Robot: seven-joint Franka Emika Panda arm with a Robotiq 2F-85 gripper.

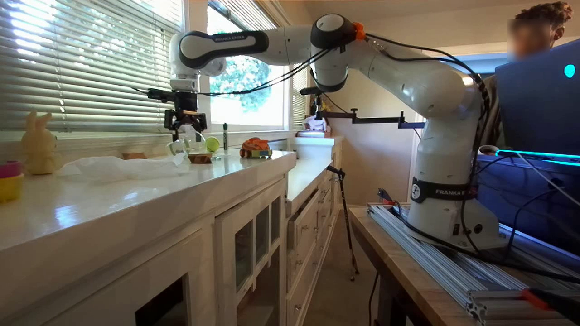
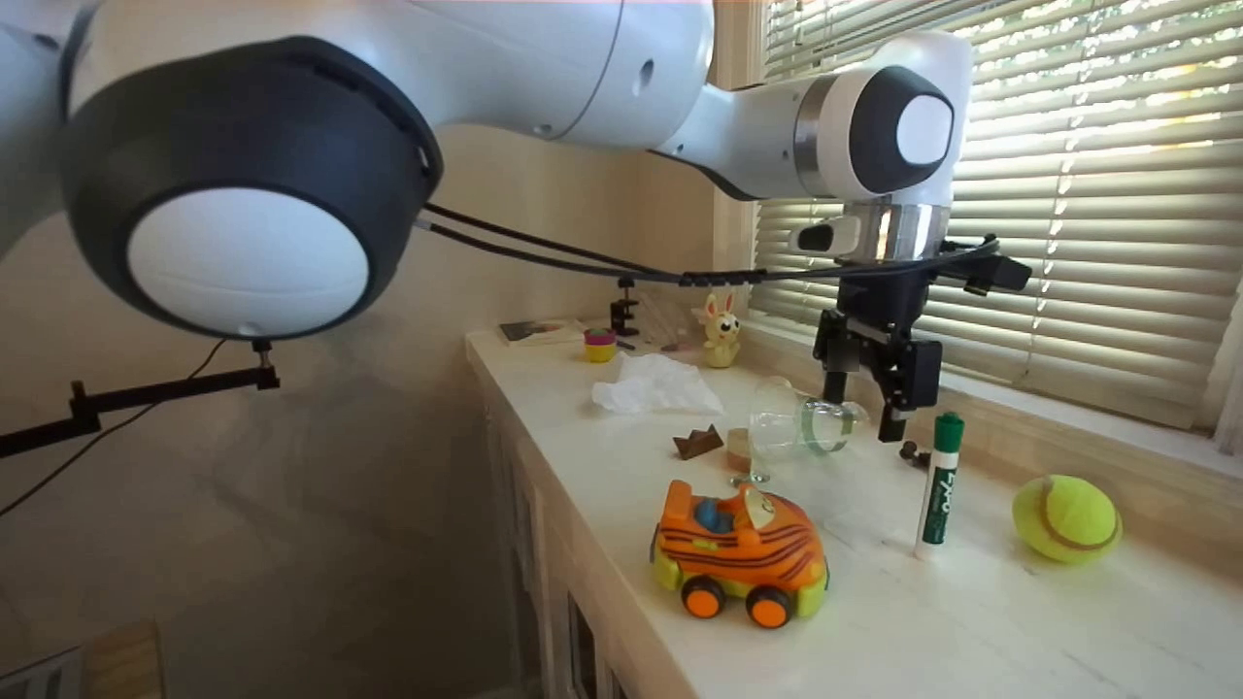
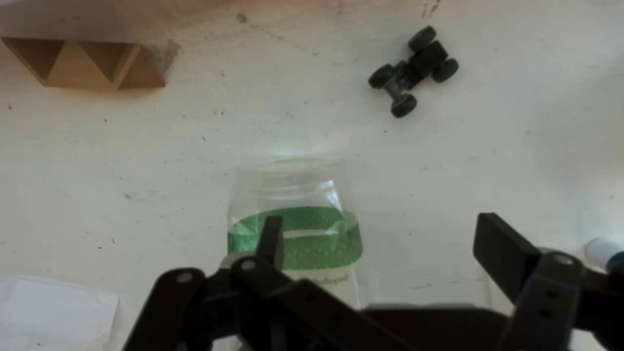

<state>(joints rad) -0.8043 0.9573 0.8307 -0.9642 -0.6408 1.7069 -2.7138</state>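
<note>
The gripper [image 3: 381,231] is hanging wide open and gripping zilch, and in the wrist view 1 jaw is overlapping the clear green-banded container [image 3: 319,254], which is lying on its side on the tabletop [image 3: 487,161], curved wall probably doing the supporting, and I'm not spotting anything inside.

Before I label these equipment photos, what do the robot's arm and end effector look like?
The arm is white with dark joint covers, an orange piece, black cables and a black base band lettered in white. The end effector is black, with two angular fingers.
</note>
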